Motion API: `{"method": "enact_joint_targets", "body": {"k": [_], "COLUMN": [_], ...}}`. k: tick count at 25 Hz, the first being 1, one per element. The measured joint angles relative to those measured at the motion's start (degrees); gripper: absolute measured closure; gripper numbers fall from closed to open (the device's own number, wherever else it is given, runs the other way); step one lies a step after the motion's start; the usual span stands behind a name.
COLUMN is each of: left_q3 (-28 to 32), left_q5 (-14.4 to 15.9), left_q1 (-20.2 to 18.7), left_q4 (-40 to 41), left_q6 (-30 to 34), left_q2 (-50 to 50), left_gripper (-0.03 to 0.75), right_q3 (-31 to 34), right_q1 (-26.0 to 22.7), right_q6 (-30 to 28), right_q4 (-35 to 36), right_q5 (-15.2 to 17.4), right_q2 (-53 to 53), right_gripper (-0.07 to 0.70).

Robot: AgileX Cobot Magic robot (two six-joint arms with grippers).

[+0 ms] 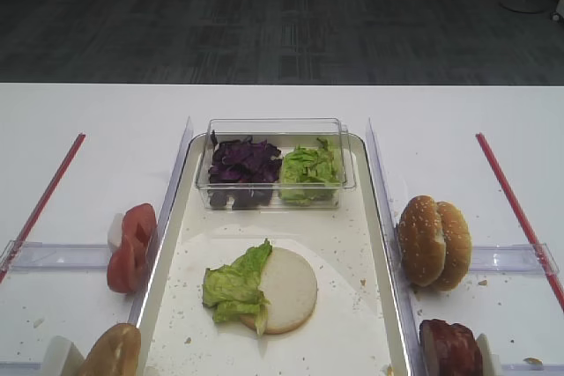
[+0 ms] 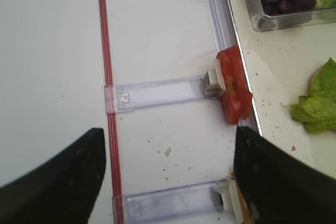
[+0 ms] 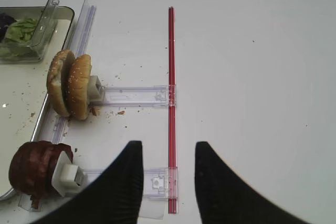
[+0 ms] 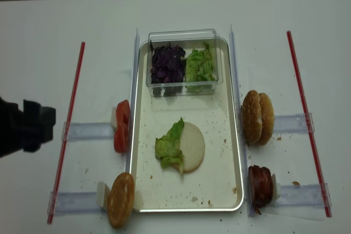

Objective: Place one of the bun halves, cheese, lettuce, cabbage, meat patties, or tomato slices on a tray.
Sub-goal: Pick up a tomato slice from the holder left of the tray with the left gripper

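Observation:
A pale bun half (image 1: 295,288) lies cut face up on the cream tray (image 1: 370,323), with a lettuce leaf (image 1: 231,286) over its left side. Purple cabbage (image 1: 242,165) and more lettuce (image 1: 310,169) fill the clear tub. Tomato slices (image 1: 132,248) stand left of the tray, seeded bun halves (image 1: 432,241) and meat patties (image 1: 449,348) right of it. Cheese is out of view. My left gripper (image 2: 169,132) hangs open over bare table beside the tomato slices (image 2: 233,93). My right gripper (image 3: 168,144) is open and empty over a red strip, right of the patties (image 3: 34,169).
Red strips (image 1: 515,204) run along both outer sides of the table, joined to clear plastic rails (image 1: 62,255) that hold the food upright. Another bun (image 1: 110,354) stands at the front left. My left arm (image 4: 24,127) shows at the left edge.

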Motion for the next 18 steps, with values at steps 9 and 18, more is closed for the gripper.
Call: {"method": "enact_joint_targets", "body": {"k": [9, 18], "left_q3": [-11.7, -15.1], "left_q5": [-0.1, -1.4], "left_q1": [0.0, 0.0], "left_q4": [-4.3, -4.3], "left_q6": [2.3, 7.0], "left_q2": [28.5, 43.7], "left_gripper": [0.249, 0.254], "right_q3": [0.0, 0.0], "right_q1": [0.0, 0.0], "right_q6": [0.0, 0.0], "right_q4": [0.0, 0.0], "right_q5": [0.0, 0.0], "right_q2": [0.0, 0.0], "right_gripper": [0.364, 0.364]}}
